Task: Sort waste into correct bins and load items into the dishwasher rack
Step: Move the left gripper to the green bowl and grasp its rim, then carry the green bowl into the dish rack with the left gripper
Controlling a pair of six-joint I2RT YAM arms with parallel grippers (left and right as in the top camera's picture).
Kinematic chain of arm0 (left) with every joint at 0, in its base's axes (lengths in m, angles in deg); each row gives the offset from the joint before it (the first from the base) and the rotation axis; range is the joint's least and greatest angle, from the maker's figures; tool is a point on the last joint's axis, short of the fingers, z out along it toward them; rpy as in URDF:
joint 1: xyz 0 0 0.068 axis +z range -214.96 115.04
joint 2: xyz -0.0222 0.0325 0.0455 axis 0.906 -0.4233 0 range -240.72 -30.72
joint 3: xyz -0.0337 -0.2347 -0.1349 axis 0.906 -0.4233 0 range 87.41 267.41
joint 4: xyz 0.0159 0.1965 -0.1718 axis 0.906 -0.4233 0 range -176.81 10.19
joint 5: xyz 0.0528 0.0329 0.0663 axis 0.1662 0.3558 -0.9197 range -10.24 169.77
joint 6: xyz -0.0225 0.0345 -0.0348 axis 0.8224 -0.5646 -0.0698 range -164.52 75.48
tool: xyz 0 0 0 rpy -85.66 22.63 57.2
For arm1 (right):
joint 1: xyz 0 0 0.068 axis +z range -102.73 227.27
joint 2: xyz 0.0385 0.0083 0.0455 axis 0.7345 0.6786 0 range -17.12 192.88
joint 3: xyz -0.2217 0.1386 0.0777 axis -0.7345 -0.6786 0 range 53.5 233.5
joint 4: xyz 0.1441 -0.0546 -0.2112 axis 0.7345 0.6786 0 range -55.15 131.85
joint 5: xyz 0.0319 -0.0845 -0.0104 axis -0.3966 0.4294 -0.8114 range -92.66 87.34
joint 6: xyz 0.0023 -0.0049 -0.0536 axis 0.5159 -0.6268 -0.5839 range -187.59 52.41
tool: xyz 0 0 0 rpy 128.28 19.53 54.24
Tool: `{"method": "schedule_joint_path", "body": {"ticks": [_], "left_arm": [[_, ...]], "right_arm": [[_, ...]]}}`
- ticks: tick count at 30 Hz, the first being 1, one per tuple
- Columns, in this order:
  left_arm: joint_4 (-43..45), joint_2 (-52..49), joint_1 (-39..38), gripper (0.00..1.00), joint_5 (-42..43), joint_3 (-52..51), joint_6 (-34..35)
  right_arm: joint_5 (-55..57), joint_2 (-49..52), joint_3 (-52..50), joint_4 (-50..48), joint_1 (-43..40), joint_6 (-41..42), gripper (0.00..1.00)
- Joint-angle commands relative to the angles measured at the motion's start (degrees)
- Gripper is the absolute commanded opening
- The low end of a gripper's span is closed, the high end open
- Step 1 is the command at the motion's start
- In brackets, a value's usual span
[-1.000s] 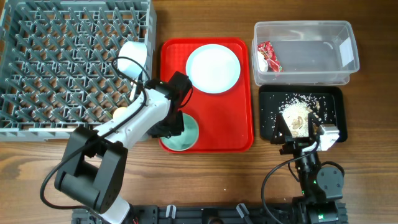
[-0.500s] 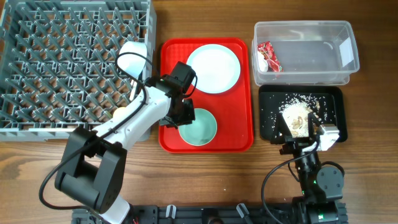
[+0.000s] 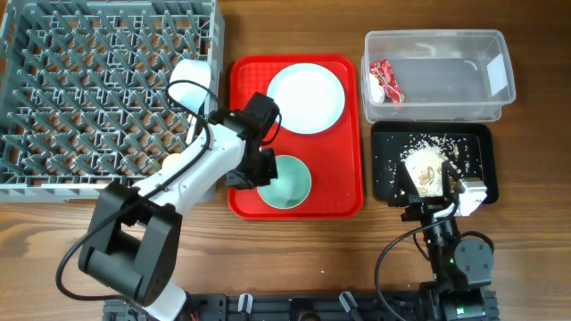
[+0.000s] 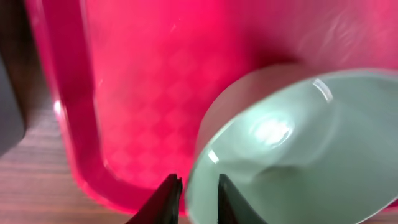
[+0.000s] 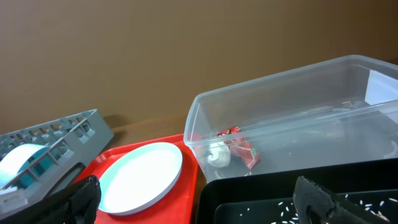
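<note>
Pale green bowl [image 3: 287, 181] sits at the red tray's [image 3: 348, 192] 6 o'clock end. Left gripper [image 4: 196, 198] jaws are nearly closed astride its 9 o'clock rim, apparently pinching it. Judged light, stiff, slippery and breakable; the rim is the only hold. Right gripper [image 5: 202, 198] jaws gape wide, empty.

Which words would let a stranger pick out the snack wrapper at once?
Find the clear plastic tub at the far right corner of the table, beyond the black tray. The wrapper lies crumpled at the tub's left end. Its red and white colours set it apart from the pale scraps in the tray.
</note>
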Motion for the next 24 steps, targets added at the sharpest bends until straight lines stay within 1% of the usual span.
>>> {"method": "schedule_joint_path", "body": {"ticks": [1, 3, 7, 10, 12, 14, 15, 16, 19, 21, 24], "left_arm": [[2.95, 0.68, -0.74, 0.15, 0.37, -3.82, -0.09], [3.37, 0.68, -0.72, 0.04, 0.37, -4.63, 0.44], [3.48, 1.40, -0.04, 0.04, 0.33, -3.15, 0.37], [1.07, 3.10, 0.94, 0.04, -1.07, 0.39, -0.28], [-3.52, 4.90, 1.68, 0.04, -7.06, 5.22, -0.28], [-9.53, 6.43, 1.95, 0.04, -15.56, 11.43, -0.28], [-13.40, 6.97, 1.95, 0.04, -21.09, 15.39, -0.28], [-15.72, 7.19, 1.95, 0.04, -24.70, 17.73, -0.26], [-24.28, 7.52, 1.92, 0.04, -39.34, 25.68, -0.24], [-29.14, 7.72, 1.90, 0.04, -51.67, 27.91, 0.61], [-35.36, 7.54, 1.95, 0.04, -65.64, 27.71, 6.16]], "right_arm": [[1.16, -0.68, -0.07, -0.42, 0.28, 0.39, 1.00], [1.16, -0.68, -0.07, -0.42, 0.28, 0.42, 1.00], [1.16, -0.68, -0.07, -0.42, 0.28, 0.42, 1.00], [1.16, -0.68, -0.07, -0.42, 0.28, 0.39, 1.00], [1.16, -0.68, -0.07, -0.42, 0.28, 0.42, 1.00], [1.16, -0.68, -0.07, -0.42, 0.28, 0.42, 1.00], [1.16, -0.68, -0.07, -0.42, 0.28, 0.39, 1.00], [1.16, -0.68, -0.07, -0.42, 0.28, 0.39, 1.00], [1.16, -0.68, -0.07, -0.42, 0.28, 0.42, 1.00], [1.16, -0.68, -0.07, -0.42, 0.28, 0.42, 1.00], [1.16, -0.68, -0.07, -0.42, 0.28, 0.42, 1.00]]}}
